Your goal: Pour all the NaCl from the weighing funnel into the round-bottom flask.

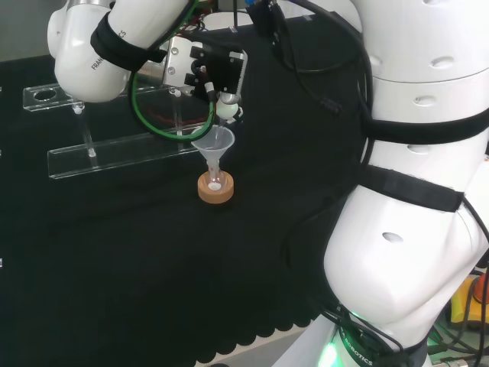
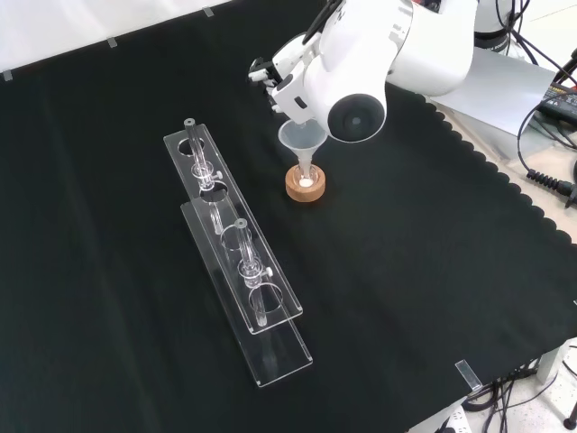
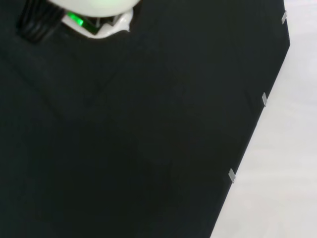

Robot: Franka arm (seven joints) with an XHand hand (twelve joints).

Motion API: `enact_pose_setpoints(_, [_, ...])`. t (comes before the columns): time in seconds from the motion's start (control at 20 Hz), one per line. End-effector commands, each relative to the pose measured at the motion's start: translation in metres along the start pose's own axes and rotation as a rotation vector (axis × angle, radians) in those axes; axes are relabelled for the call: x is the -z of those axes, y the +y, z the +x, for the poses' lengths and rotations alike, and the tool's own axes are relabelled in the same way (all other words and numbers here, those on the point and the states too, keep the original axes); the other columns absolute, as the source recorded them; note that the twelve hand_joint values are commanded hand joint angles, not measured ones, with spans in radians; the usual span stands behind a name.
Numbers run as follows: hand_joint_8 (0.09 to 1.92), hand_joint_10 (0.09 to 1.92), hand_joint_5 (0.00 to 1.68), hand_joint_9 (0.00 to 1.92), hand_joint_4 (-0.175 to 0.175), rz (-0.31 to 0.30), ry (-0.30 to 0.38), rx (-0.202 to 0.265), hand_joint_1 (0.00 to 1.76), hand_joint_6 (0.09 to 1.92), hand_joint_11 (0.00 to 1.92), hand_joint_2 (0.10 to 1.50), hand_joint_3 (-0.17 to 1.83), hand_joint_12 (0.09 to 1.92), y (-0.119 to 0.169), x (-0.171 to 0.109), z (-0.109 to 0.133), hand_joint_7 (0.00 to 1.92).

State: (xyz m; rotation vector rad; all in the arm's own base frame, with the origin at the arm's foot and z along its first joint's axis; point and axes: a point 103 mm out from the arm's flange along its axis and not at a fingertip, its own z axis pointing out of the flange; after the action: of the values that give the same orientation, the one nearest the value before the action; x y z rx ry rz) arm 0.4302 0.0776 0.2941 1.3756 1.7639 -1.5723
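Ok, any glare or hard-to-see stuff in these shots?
Head view: the clear plastic funnel nearly vanishes against the black cloth. Front view: bright edge highlights on the clear acrylic rack. Wrist view: a green light glows on the arm's base.

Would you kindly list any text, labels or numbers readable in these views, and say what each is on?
Arm's upper link: dark lettering, partly hidden, too small to read.
Arm's base: lettering, blurred, unreadable.
Funnel, cork ring, clear racks: no markings visible.
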Motion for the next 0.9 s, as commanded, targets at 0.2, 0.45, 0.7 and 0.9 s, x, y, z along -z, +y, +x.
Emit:
enact_pose_setpoints(0.2, [0.64,0.35,1.17,1.17,0.175,-0.014,0.057,0.002,1.09,0.90,0.81,0.66,0.74,1.10,-0.001,-0.007,-0.005,1.10])
enact_pose_setpoints(0.45, [0.64,0.35,1.17,1.17,0.175,-0.041,0.126,0.006,1.09,0.90,0.81,0.66,0.74,1.10,-0.002,-0.014,-0.009,1.10])
enact_pose_setpoints(0.7, [0.64,0.35,1.17,1.17,0.175,-0.052,0.161,0.007,1.09,0.90,0.81,0.66,0.74,1.10,-0.002,-0.022,-0.010,1.10])
enact_pose_setpoints(0.9, [0.64,0.35,1.16,1.17,0.175,-0.063,0.200,0.007,1.09,0.90,0.81,0.67,0.74,1.10,-0.002,-0.029,-0.013,1.10])
